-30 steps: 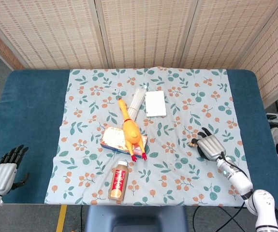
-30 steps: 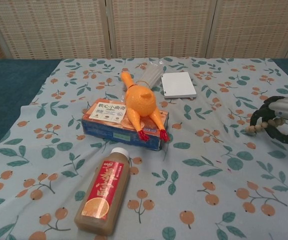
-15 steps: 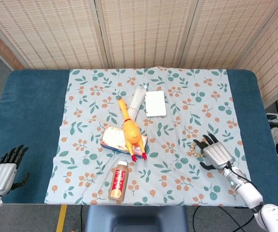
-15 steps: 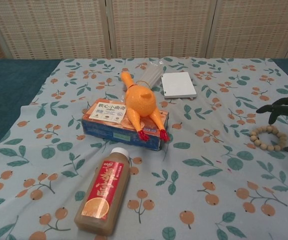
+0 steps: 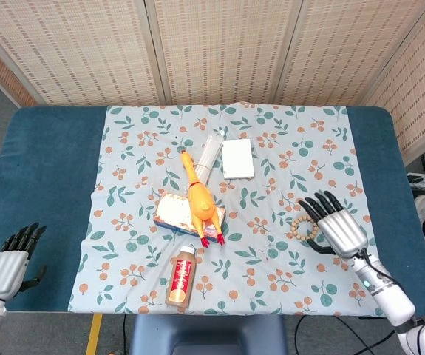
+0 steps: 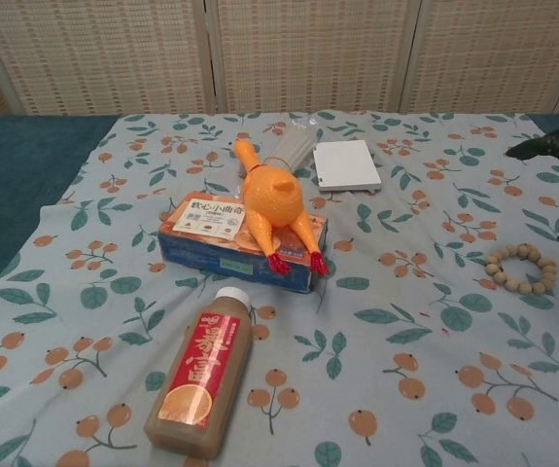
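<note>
Juice bottle (image 5: 182, 282) lies nearest. Right hand (image 5: 338, 231), fingers spread, holds nothing, just right of the bead bracelet (image 5: 302, 227) on the counter's floral cloth (image 5: 286, 155). Left hand (image 5: 7, 267) is open too. The bracelet seems light, floppy; pinch its rim. Further left, rubber chicken (image 5: 199, 201).

right hand (image 5: 339, 231): silver back, black fingers | wrist below it: slim silver-white tube, small green light | left hand (image 5: 5, 268): same silver shell, black fingers
</note>
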Robot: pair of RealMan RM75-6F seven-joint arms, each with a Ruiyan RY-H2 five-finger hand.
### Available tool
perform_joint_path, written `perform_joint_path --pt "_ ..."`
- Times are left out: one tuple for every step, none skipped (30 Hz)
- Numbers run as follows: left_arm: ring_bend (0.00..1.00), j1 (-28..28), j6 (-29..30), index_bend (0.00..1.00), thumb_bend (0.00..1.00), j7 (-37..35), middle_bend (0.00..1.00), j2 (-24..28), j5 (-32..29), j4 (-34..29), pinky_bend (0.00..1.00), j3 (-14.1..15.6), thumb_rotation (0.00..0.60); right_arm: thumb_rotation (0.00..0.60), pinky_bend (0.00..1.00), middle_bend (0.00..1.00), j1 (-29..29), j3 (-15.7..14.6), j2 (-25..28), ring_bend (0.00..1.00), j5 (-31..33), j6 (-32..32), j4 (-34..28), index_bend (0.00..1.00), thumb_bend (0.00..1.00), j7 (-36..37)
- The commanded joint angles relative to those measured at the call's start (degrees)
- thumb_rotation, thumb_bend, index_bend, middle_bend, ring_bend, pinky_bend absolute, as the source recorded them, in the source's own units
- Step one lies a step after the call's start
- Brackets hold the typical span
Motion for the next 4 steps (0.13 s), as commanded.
perform_joint_path --pt "0.0 0.23 0.59 0.0 0.42 0.24 0.0 0.1 0.2 -0.15 0.15 -0.02 0.6 0.413 0.0 0.07 -2.27 0.57 -1.86 0.0 2.25 -1.84 -0.13 0.0 0.26 -2.24" --pt "0.0 0.3 0.77 0.0 0.42 0.24 0.0 0.14 0.21 -0.17 0.15 -0.06 0.6 0.414 0.0 0.07 -3.59 1.17 -2.73 0.0 3.2 -2.96 -0.09 0.0 0.26 -3.57" --pt "0.0 0.36 0.9 0.0 0.42 0.21 0.0 0.18 0.19 -0.13 0.15 -0.1 0.6 0.415 0.0 0.07 -5.38 1.94 -3.97 0.0 4.51 -4.69 0.29 0.0 0.26 -5.52" --pt "0.0 0.38 0.88 0.0 0.42 0.17 0.0 0.21 0.09 -0.1 0.15 -0.11 0.6 0.414 0.0 0.07 -6.54 2.46 -4.76 0.0 5.29 -6.16 0.8 0.0 0.26 -7.16"
